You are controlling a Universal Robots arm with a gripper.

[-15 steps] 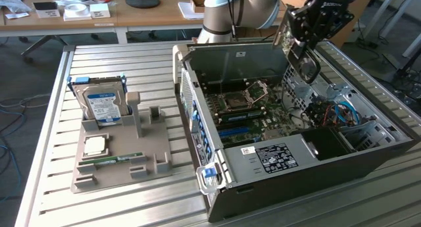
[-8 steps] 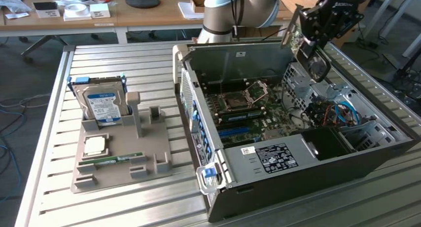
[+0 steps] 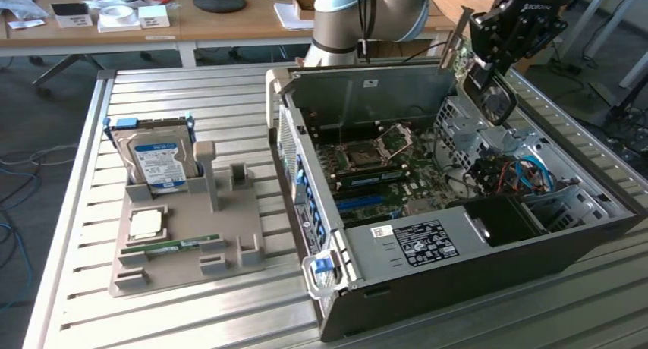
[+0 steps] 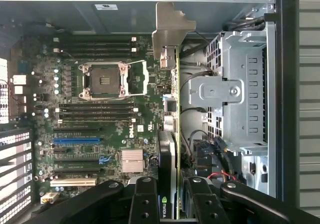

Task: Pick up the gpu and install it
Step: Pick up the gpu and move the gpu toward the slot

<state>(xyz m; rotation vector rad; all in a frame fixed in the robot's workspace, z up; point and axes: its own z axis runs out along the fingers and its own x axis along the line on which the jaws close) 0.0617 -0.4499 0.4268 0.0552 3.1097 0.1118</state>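
The gpu [image 3: 493,97] hangs in the air over the far right corner of the open computer case [image 3: 456,288], its black cooler face showing and its silver end bracket [image 3: 454,39] pointing up and to the exterior view's left. My gripper [image 3: 498,55] is shut on the card's upper part. In the wrist view the gpu [image 4: 173,134] appears edge-on, with my gripper [image 4: 173,204] clamping it between black fingers [image 4: 144,200]. Its bracket [image 4: 170,29] reaches toward the case's rear wall. Below lies the motherboard [image 4: 100,114], and the card is clear of its slots.
A metal drive cage [image 4: 240,89] and loose cables [image 3: 526,171] fill the case beside the card. On the slatted table's left, a grey fixture [image 3: 193,235] holds a silver hard drive [image 3: 154,161], a RAM stick [image 3: 172,247] and a small chip [image 3: 147,224]. A cluttered wooden desk [image 3: 202,23] stands behind.
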